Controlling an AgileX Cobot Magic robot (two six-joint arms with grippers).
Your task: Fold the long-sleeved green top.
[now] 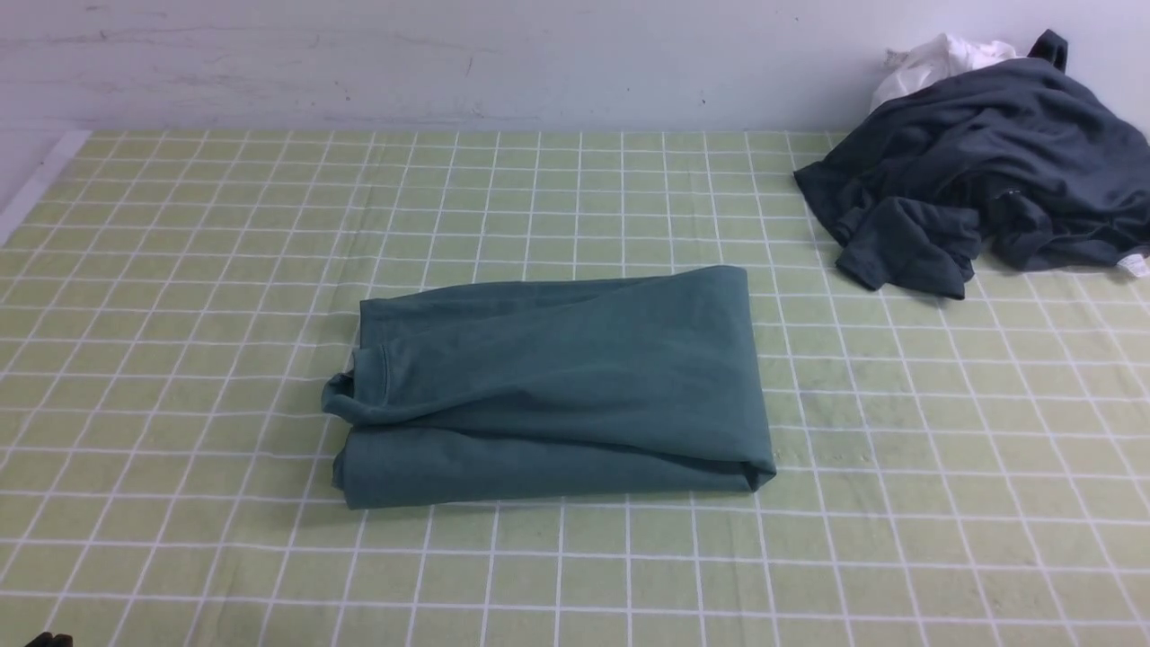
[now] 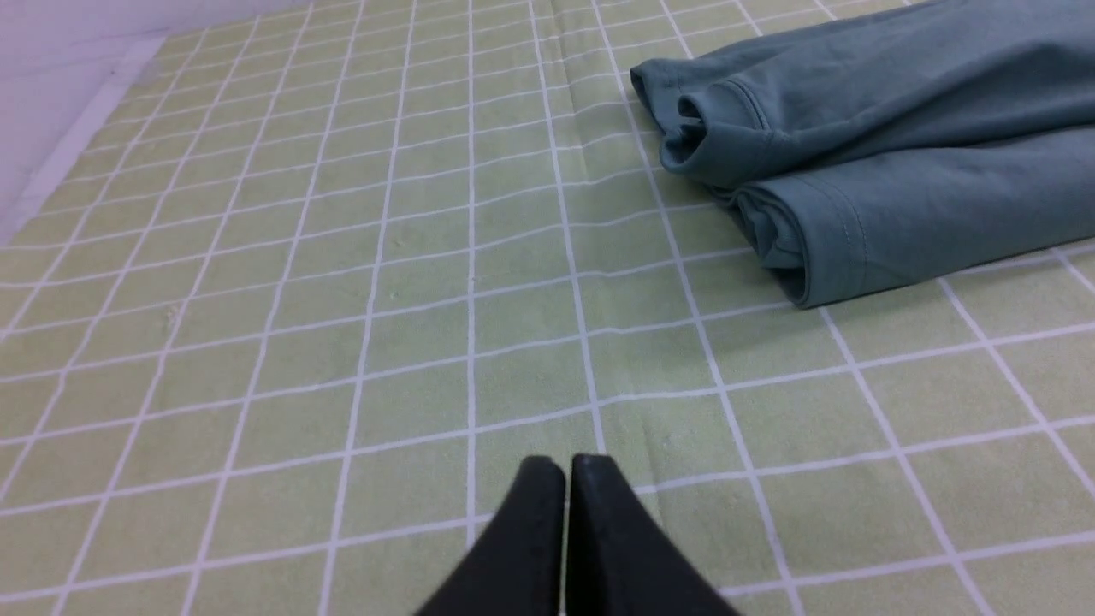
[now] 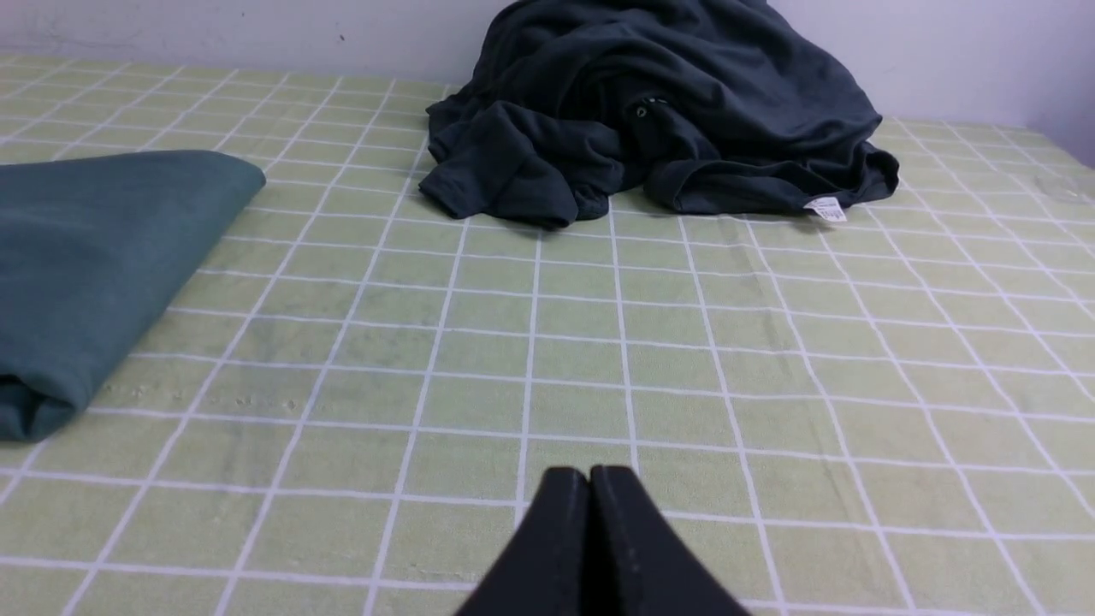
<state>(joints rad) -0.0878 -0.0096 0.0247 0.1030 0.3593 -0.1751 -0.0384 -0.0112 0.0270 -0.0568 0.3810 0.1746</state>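
The green long-sleeved top (image 1: 557, 386) lies folded into a thick rectangle in the middle of the checked table, a cuff and hem showing at its left end (image 2: 770, 154). Its right end appears in the right wrist view (image 3: 94, 265). My left gripper (image 2: 566, 466) is shut and empty over bare cloth, well short of the top's left end. My right gripper (image 3: 590, 475) is also shut and empty, off the top's right side. Neither gripper touches the top. In the front view only a dark tip shows at the bottom left corner.
A crumpled dark charcoal-grey garment (image 1: 979, 180) lies at the far right against the wall, also seen in the right wrist view (image 3: 659, 111). A small white cloth (image 1: 934, 58) pokes out behind it. The green checked tablecloth (image 1: 180, 270) covers the table; a wall runs along the back.
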